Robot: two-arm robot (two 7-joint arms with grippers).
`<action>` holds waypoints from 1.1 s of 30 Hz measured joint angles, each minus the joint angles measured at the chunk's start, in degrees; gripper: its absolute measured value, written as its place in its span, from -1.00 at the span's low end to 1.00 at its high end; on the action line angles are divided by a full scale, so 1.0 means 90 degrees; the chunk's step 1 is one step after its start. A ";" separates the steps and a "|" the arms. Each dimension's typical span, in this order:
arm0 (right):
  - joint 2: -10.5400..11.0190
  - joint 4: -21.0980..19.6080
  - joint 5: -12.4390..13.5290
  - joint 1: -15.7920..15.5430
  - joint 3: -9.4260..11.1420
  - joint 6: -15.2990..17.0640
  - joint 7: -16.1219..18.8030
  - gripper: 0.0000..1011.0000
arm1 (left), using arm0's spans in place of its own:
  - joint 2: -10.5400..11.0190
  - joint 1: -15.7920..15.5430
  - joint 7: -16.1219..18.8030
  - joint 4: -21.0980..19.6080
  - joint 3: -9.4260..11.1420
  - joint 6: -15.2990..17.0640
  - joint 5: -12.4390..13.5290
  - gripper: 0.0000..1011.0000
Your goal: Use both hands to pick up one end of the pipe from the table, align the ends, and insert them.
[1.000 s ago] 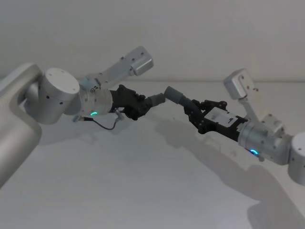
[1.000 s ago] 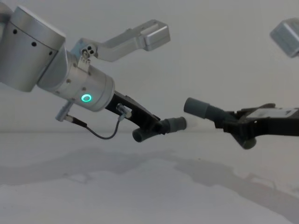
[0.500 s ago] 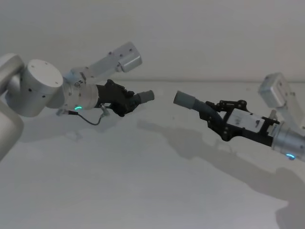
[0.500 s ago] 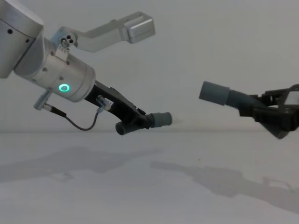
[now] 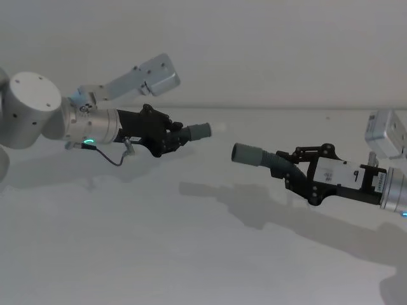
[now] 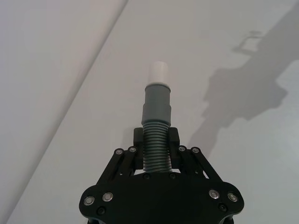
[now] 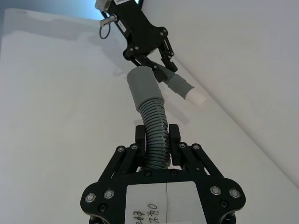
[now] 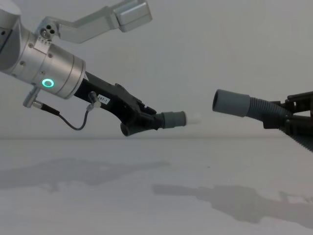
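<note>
Over the plain white matte table (image 5: 159, 248), on the robot's left: black plastic two-fingered left gripper (image 5: 170, 135) on a silver cylindrical wrist (image 8: 56, 73) with a green ring light (image 8: 47, 83), clamped tight across the ribs of a short curved dark grey ribbed left hose piece (image 6: 156, 142). Pointing out beyond the grip toward the robot's right, roughly level in the chest view: smooth lighter grey left cuff (image 8: 172, 119), ending in a whitish tip (image 8: 194, 118). Lifted clear of the table, with a shadow (image 8: 98, 171) below.

On the robot's right, likewise up in the air: black plastic two-fingered right gripper (image 5: 294, 170), closed firmly on the ribbed bend of a second short curved dark grey right hose piece (image 7: 155, 133). Aimed back toward the left arm: wider smooth grey right cuff (image 8: 231, 103), dark open mouth foremost.

Apart, not touching: whitish tip and right cuff, facing each other across a clear gap. From the chest: right cuff a little higher than the tip. From the head: right cuff nearer the robot, left cuff farther back. Not lined up on one axis, not inserted.
</note>
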 joint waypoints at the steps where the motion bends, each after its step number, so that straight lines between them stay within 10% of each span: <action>1: 0.0017 -0.0006 0.0012 0.0006 -0.0017 -0.0022 0.0042 -0.44 | 0.0016 -0.0006 -0.0049 -0.0003 0.0005 -0.0040 -0.0018 -0.41; 33: 0.0082 0.0210 -0.0520 0.0299 -0.0521 0.0119 -0.0227 -0.44 | 0.0576 -0.0164 -0.1178 -0.0246 0.0299 -0.0762 -0.0329 -0.41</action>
